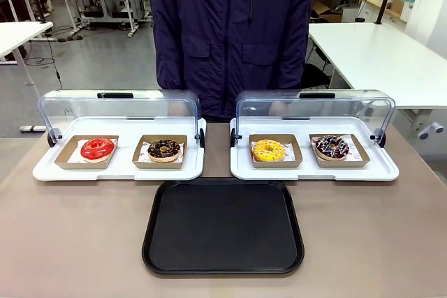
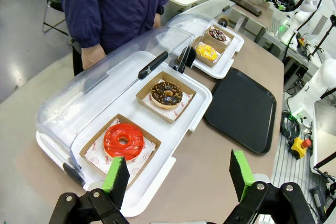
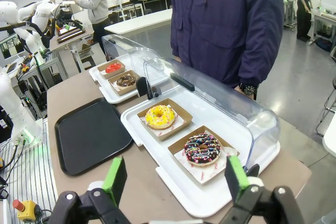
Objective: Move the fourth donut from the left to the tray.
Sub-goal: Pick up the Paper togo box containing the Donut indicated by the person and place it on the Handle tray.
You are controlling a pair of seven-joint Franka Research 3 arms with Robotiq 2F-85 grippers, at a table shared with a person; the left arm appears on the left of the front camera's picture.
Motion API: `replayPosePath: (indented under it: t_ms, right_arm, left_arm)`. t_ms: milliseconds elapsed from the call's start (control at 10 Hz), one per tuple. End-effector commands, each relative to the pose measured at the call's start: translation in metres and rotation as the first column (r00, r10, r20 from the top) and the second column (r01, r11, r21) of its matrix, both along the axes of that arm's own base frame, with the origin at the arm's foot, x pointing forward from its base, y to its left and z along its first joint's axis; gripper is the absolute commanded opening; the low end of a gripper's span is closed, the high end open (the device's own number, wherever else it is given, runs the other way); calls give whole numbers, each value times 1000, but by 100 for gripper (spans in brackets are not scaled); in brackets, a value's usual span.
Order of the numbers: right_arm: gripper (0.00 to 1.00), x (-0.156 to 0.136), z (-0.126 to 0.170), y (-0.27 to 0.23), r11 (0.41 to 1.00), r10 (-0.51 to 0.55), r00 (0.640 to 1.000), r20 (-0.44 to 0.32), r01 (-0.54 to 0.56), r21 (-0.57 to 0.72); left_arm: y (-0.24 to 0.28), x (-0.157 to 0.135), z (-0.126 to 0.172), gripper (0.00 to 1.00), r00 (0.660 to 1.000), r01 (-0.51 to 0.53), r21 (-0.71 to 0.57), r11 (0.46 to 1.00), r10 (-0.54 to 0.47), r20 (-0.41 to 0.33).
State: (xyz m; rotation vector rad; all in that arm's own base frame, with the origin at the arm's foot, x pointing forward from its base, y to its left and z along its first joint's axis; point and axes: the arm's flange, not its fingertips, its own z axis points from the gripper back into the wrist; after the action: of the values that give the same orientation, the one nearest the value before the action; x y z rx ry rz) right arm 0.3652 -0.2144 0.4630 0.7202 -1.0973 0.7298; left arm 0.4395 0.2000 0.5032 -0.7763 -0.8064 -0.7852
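Both grippers hover over the near table edge, jaws spread wide with nothing between them. The left gripper (image 2: 177,176) is well away from the red donut (image 2: 123,141). The right gripper (image 3: 176,178) is still far from the fourth donut (image 3: 202,149), whose coloured drizzle reads clearly from this wrist. The donut lies flat, hole upward, in its brown holder (image 1: 357,155) at the right end of the right-hand white tray (image 1: 314,172), under the raised lid (image 1: 314,109). From the front, the tray (image 1: 223,232) lies lengthwise across the table, just before both white trays.
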Motion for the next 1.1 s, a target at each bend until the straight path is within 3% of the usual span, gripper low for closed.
replayPosePath:
  t_ms: [0, 1000]
  right_arm:
    - [100, 5, 2, -2, 1000, 4, 999, 35, -4, 1]
    - [100, 5, 2, -2, 1000, 4, 999, 35, -4, 1]
  left_arm:
    - [0, -1, 0, 100, 1000, 4, -10, 1000, -4, 5]
    - [0, -1, 0, 100, 1000, 4, -10, 1000, -4, 5]
